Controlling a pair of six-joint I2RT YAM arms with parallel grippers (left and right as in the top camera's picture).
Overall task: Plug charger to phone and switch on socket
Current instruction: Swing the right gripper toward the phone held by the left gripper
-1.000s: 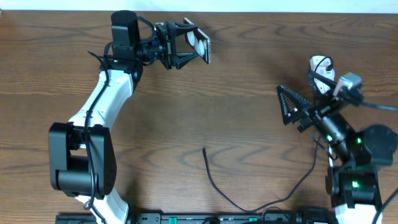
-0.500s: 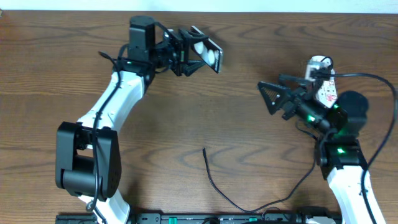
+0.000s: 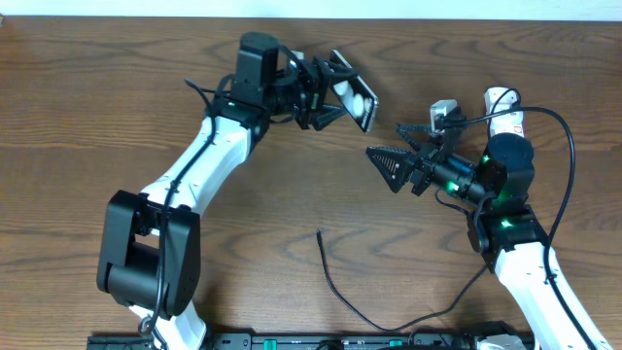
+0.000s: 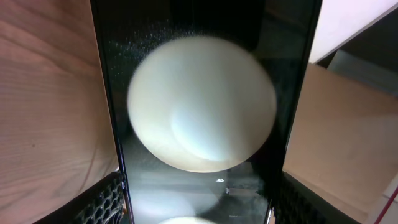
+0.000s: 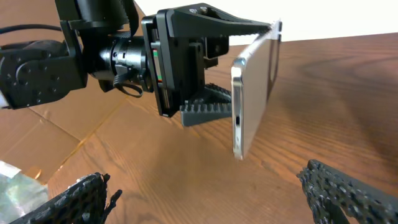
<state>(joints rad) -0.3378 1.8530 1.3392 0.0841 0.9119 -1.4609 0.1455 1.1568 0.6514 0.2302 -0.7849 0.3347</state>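
The phone [image 3: 356, 90], a glossy black slab with a white round spot, hangs tilted above the table's back middle, and my left gripper [image 3: 335, 89] is shut on it. In the left wrist view the phone [image 4: 205, 112] fills the frame between both fingers [image 4: 99, 202]. My right gripper [image 3: 394, 146] stands open just right of the phone, facing it. The right wrist view shows the phone [image 5: 252, 93] edge-on ahead, beyond my right gripper [image 5: 205, 193], with bare wood between its fingers. The charger [image 3: 335, 287] lies on the table near the front, its tip pointing back. The socket [image 3: 505, 107] peeks out behind the right arm.
Black robot cables run along the table's front edge [image 3: 389, 340]. The right arm's own cable loops over the socket area at the back right. Bare wood [image 3: 292, 194] lies between the arms.
The left arm has carried the phone to the right. The right arm has swung left, away from the socket and toward the phone, its jaws still wide.
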